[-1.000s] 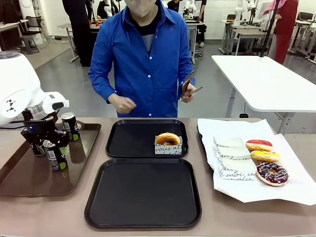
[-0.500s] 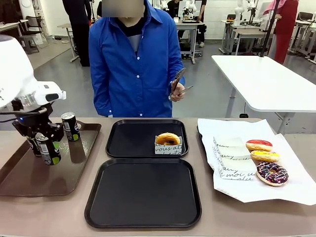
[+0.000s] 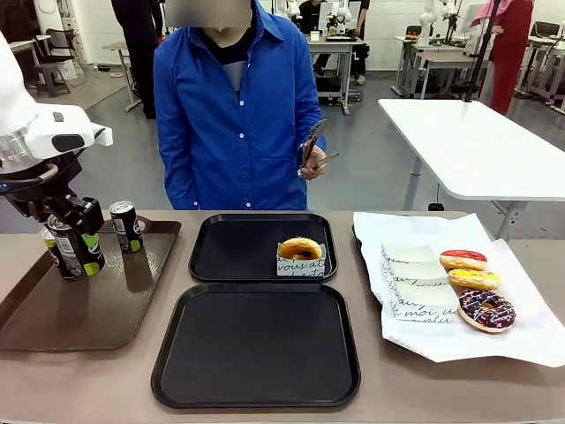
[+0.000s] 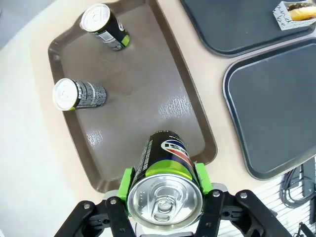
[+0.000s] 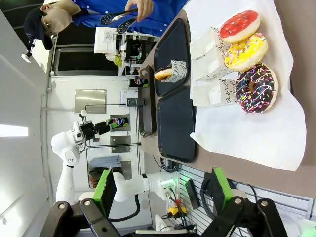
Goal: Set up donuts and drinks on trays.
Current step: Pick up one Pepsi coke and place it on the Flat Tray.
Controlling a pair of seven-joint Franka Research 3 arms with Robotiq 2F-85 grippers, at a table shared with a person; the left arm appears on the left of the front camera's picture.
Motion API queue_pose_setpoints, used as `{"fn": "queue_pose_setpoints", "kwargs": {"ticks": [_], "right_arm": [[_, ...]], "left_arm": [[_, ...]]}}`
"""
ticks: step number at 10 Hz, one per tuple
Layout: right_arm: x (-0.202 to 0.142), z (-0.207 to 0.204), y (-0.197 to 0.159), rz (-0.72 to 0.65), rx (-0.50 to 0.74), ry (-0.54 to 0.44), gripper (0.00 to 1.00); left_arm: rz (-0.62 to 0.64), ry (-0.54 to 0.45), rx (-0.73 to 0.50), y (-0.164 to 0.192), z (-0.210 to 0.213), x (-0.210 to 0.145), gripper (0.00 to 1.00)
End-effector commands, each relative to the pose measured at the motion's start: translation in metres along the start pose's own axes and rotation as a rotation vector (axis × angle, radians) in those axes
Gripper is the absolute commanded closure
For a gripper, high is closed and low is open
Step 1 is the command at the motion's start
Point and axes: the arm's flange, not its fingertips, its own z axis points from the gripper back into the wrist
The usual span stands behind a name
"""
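Observation:
My left gripper [image 3: 74, 240] is shut on a dark drink can [image 3: 79, 252] and holds it upright, well above the left part of the brown tray [image 3: 88, 318]. In the left wrist view the green pads clamp that can [image 4: 165, 170] on both sides. Two more cans [image 4: 103, 27] [image 4: 76, 94] stand on the brown tray. A golden donut in a white box [image 3: 301, 254] sits on the far black tray [image 3: 238, 252]. The near black tray [image 3: 256, 344] is bare. My right gripper [image 5: 163, 197] is open with nothing between its fingers, high above the table's right end.
Red [image 3: 463, 260], yellow [image 3: 474, 279] and chocolate-sprinkle [image 3: 486, 309] donuts lie on white paper at the right, beside flat white boxes [image 3: 413, 281]. A person in a blue shirt stands across the table, holding tongs [image 3: 313, 146] chest-high.
My left gripper has risen and moved left with the can, lifting it off the brown tray. The person has shifted slightly left and lowered the other hand out of sight.

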Motion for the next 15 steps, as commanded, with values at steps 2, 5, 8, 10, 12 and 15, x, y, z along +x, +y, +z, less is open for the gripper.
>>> {"fn": "queue_pose_setpoints", "kwargs": {"ticks": [2, 5, 8, 10, 12, 15], "right_arm": [[-0.002, 0.001, -0.001, 0.005, 0.018, 0.001, 0.0], [-0.002, 0.001, -0.001, 0.005, 0.018, 0.001, 0.0], [-0.002, 0.001, -0.001, 0.005, 0.018, 0.001, 0.0], [-0.002, 0.001, -0.001, 0.005, 0.018, 0.001, 0.0], [-0.002, 0.001, -0.001, 0.005, 0.018, 0.001, 0.0], [-0.002, 0.001, -0.001, 0.005, 0.018, 0.001, 0.0]], "left_arm": [[0.009, 0.012, 0.001, 0.003, -0.004, 0.004, 1.0], [0.009, 0.012, 0.001, 0.003, -0.004, 0.004, 1.0], [-0.022, -0.009, -0.017, -0.012, -0.005, 0.012, 0.42], [-0.084, -0.045, -0.07, -0.029, 0.001, 0.028, 0.42], [-0.12, -0.056, -0.104, -0.049, 0.003, 0.045, 0.42], [-0.231, -0.083, -0.167, -0.083, -0.004, 0.083, 0.42]]}}
